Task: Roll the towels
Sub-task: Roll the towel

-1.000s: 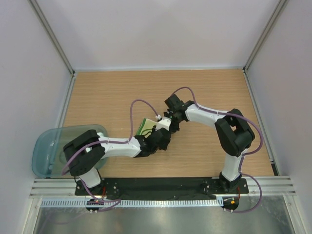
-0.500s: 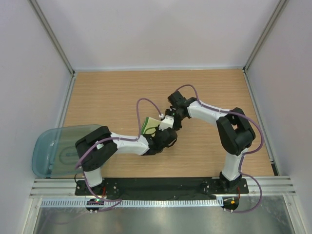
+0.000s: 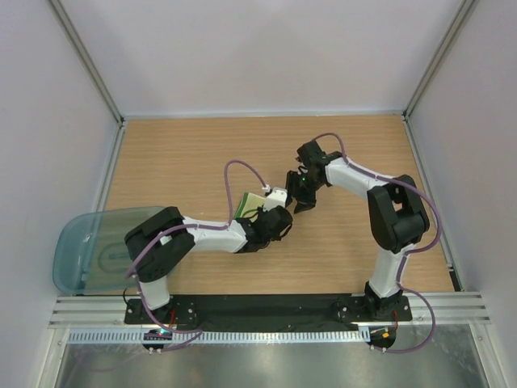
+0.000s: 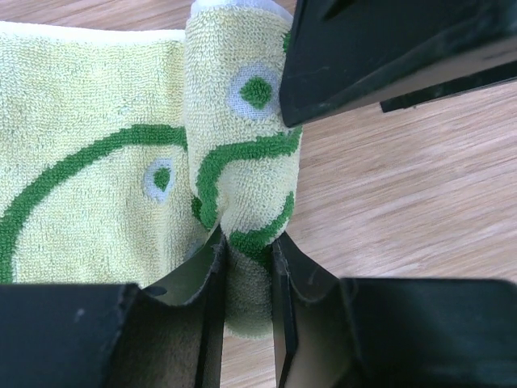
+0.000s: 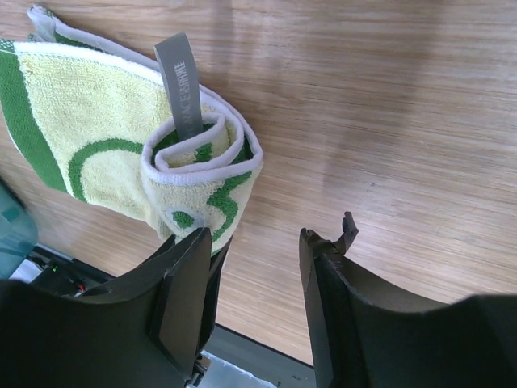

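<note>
**Left gripper (image 4: 247, 260) pinches the half-rolled green towel (image 4: 81, 145); right gripper (image 5: 255, 239) open just beside it.**

Top view: towel lies mid-table (image 3: 178, 153), L arm reaching across to its near end, R arm just to the right. Bare wood on the far & right sides leaves room to roll on. The bin (image 3: 81, 242) sits well apart at the left near edge. Left wrist: jaws closed on the towel's rolled end, prob. to stop it springing open. The flat part spreads left, its edge lying on the wood. Right wrist: jaws apart, nothing btwn them, one finger just beside the rolled end. A grey tag (image 5: 182, 81) is tucked into its centre, w/ open wood to the right.
</note>
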